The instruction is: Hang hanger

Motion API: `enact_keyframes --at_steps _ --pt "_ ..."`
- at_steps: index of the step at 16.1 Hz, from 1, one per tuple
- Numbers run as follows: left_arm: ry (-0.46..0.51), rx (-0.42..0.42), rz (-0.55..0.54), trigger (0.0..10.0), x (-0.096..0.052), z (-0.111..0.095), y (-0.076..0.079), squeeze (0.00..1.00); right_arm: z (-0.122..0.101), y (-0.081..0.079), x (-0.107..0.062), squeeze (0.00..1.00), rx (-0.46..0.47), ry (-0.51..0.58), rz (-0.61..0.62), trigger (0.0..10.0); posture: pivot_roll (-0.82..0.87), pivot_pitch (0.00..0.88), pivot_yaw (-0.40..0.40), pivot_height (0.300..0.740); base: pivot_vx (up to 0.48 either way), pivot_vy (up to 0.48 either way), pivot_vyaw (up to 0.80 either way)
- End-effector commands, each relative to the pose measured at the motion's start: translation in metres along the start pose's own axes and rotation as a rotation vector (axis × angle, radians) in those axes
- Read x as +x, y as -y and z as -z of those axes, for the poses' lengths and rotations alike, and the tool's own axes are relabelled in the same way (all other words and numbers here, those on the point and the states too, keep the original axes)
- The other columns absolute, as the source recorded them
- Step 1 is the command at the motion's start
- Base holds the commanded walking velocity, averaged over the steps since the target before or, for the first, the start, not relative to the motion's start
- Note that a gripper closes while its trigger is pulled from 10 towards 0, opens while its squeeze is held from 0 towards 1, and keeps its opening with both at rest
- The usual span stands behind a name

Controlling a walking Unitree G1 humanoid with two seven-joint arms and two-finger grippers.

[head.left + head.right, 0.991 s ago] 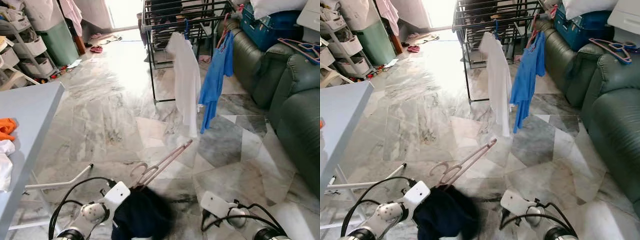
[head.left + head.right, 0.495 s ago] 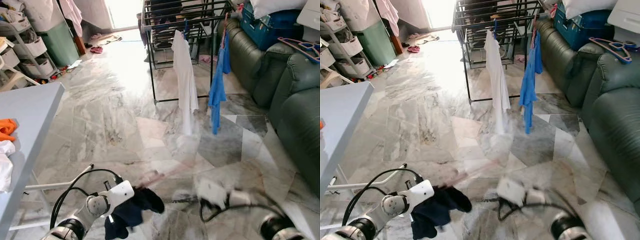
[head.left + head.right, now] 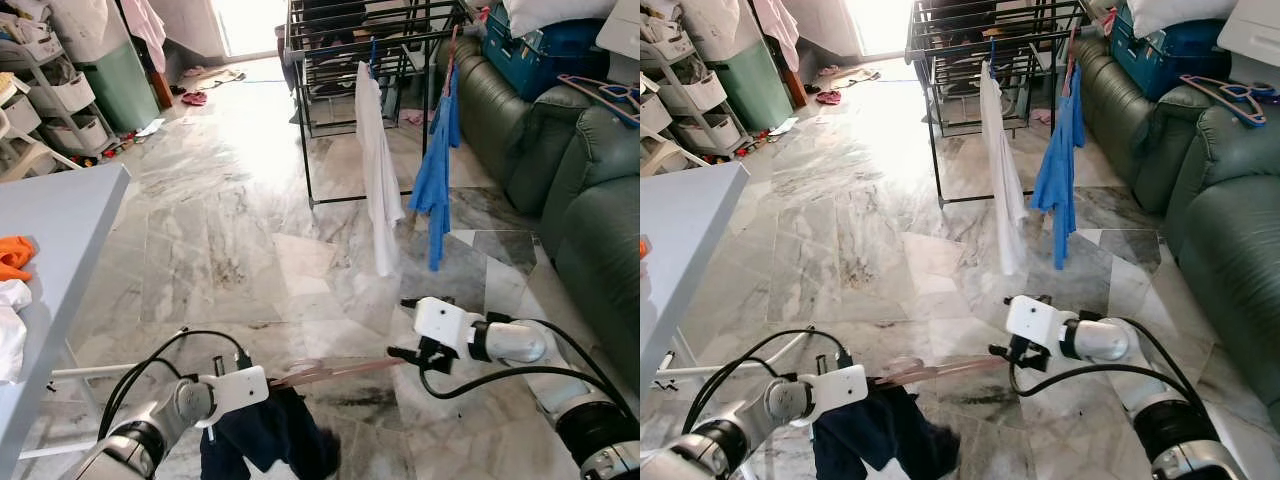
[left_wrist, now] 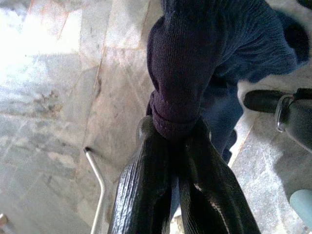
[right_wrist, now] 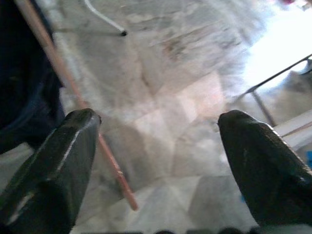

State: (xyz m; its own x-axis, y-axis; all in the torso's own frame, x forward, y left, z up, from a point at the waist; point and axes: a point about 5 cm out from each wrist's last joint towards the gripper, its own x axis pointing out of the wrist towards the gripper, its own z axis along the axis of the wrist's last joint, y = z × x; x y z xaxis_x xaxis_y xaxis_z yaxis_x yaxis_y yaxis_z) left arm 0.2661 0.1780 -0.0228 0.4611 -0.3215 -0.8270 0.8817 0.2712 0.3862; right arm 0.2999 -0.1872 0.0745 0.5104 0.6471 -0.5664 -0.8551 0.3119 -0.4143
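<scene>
A pink hanger (image 3: 340,368) lies nearly level just above the marble floor, with a dark navy garment (image 3: 265,435) drooping from its near end. My left gripper (image 3: 268,392) is at the lower left, its fingers (image 4: 146,180) shut on a bunched fold of the garment (image 4: 195,58). My right gripper (image 3: 405,352) is at the hanger's far end and open. The hanger's rod (image 5: 73,85) runs past one of its fingers (image 5: 58,161). Further ahead, a black drying rack (image 3: 340,40) carries a white shirt (image 3: 378,170) and a blue shirt (image 3: 437,160).
A grey table (image 3: 60,230) with an orange cloth (image 3: 12,255) stands on the left, and its white leg stands on the floor. A green sofa (image 3: 590,210) runs along the right with a hanger (image 3: 600,95) on its arm. Storage shelves (image 3: 40,90) are at the back left.
My right arm has swung up and forward to the hanger's far end. The hanger has tipped from pointing up to nearly level, and the garment now hangs lower under my left gripper.
</scene>
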Motion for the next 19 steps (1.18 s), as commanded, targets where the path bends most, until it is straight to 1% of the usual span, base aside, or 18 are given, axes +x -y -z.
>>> enact_keyframes --at_steps 1,2,3,4,6,7,8,10,11,12,13,14,15,16,19 --pt "0.022 0.033 -0.014 10.0 -0.003 -0.006 -0.012 0.00 0.000 -0.005 0.003 1.00 0.032 0.008 -0.040 10.0 -0.18 0.000 0.149 0.740 0.000 0.000 0.00" --pt "0.029 0.044 -0.016 10.0 -0.003 -0.008 -0.013 0.00 -0.002 -0.005 0.005 1.00 0.050 0.025 -0.041 10.0 -0.18 0.000 0.149 0.740 0.000 0.000 0.00" --pt "0.055 0.055 -0.017 10.0 -0.001 -0.017 -0.017 0.00 -0.010 -0.010 0.011 1.00 0.091 0.057 -0.068 10.0 -0.18 0.000 0.148 0.740 0.000 0.000 0.00" --pt "0.068 0.065 -0.015 10.0 -0.001 -0.022 -0.019 0.00 -0.012 -0.015 0.015 1.00 0.078 0.052 -0.102 10.0 -0.17 0.000 0.148 0.740 0.000 0.000 0.00" --pt "0.081 0.090 -0.001 10.0 0.000 -0.026 -0.019 0.00 -0.013 -0.019 0.021 1.00 0.042 0.028 -0.124 10.0 -0.17 0.000 0.150 0.740 0.000 0.000 0.00" --pt "0.098 0.101 0.014 10.0 0.000 -0.030 -0.019 0.00 -0.013 -0.021 0.024 0.07 0.051 0.029 -0.151 10.0 -0.17 0.000 0.150 0.740 0.000 0.000 0.00" --pt "0.118 0.112 0.027 10.0 0.000 -0.034 -0.020 0.00 -0.013 -0.023 0.026 0.00 0.065 0.027 -0.167 10.0 -0.17 0.000 0.151 0.740 0.000 0.000 0.00" --pt "0.137 0.154 0.047 10.0 0.000 -0.040 -0.020 0.00 -0.008 -0.025 0.028 0.00 0.044 -0.021 -0.171 10.0 -0.17 0.000 0.147 0.740 0.000 0.000 0.00" --pt "0.142 0.188 0.054 10.0 -0.001 -0.042 -0.020 0.00 -0.003 -0.026 0.029 0.00 0.037 -0.050 -0.180 10.0 -0.17 0.000 0.146 0.740 0.000 0.000 0.00" --pt "0.146 0.198 0.063 10.0 -0.001 -0.043 -0.021 0.00 0.000 -0.026 0.028 0.00 0.032 -0.074 -0.188 7.7 -0.16 0.000 0.145 0.740 0.000 0.000 0.00" --pt "0.151 0.205 0.069 10.0 -0.001 -0.044 -0.021 0.00 0.003 -0.027 0.028 0.00 0.032 -0.089 -0.191 6.4 -0.16 0.000 0.145 0.740 0.000 0.000 0.00" --pt "0.151 0.225 0.077 10.0 -0.002 -0.044 -0.021 0.00 0.005 -0.026 0.029 0.00 0.043 -0.098 -0.186 1.6 -0.16 0.000 0.145 0.740 0.000 0.000 0.00" --pt "0.154 0.225 0.079 10.0 -0.003 -0.044 -0.022 0.00 0.006 -0.026 0.029 0.00 0.045 -0.105 -0.186 0.4 -0.16 0.000 0.145 0.740 0.000 0.000 0.00" --pt "0.156 0.227 0.079 10.0 -0.003 -0.044 -0.022 0.00 0.007 -0.026 0.029 0.00 0.046 -0.111 -0.189 0.0 -0.16 0.000 0.145 0.740 0.000 0.000 0.00" --pt "0.158 0.230 0.083 10.0 -0.004 -0.046 -0.024 0.00 0.012 -0.031 0.029 0.00 0.061 -0.129 -0.203 0.0 -0.16 0.000 0.146 0.740 0.000 0.000 0.00"
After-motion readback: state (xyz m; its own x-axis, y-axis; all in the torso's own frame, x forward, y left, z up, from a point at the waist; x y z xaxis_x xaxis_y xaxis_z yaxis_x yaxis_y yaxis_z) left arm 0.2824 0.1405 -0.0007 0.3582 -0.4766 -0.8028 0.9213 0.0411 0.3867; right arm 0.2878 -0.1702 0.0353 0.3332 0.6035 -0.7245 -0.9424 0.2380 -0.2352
